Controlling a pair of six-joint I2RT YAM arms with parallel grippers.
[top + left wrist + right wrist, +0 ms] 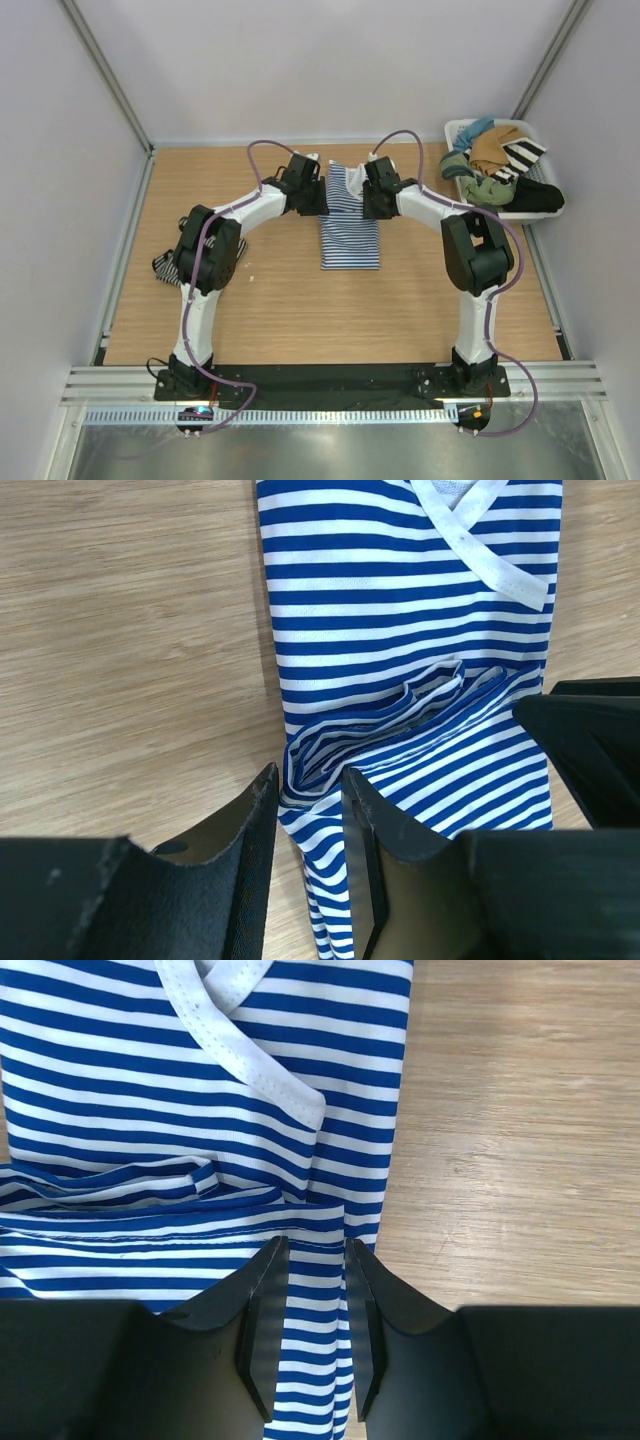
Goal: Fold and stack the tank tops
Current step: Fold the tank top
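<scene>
Closing in from both sides

Left hand (305,792) is nearly closed, its fingers closing around a bunched fold at the left edge of the blue top (400,630). Right hand (315,1252) is narrowed the same way onto the right edge, with cloth between its fingers. Nearer, a black-and-white top (163,268) lies at the left of the bench (300,310), partly hidden under the left arm's elbow. The blue top lies lengthwise mid-bench, neckline at the far end. Both arms reach forward and bend inward, hands facing across it. Far right, a basket (455,130) holds mixed clothes.
</scene>
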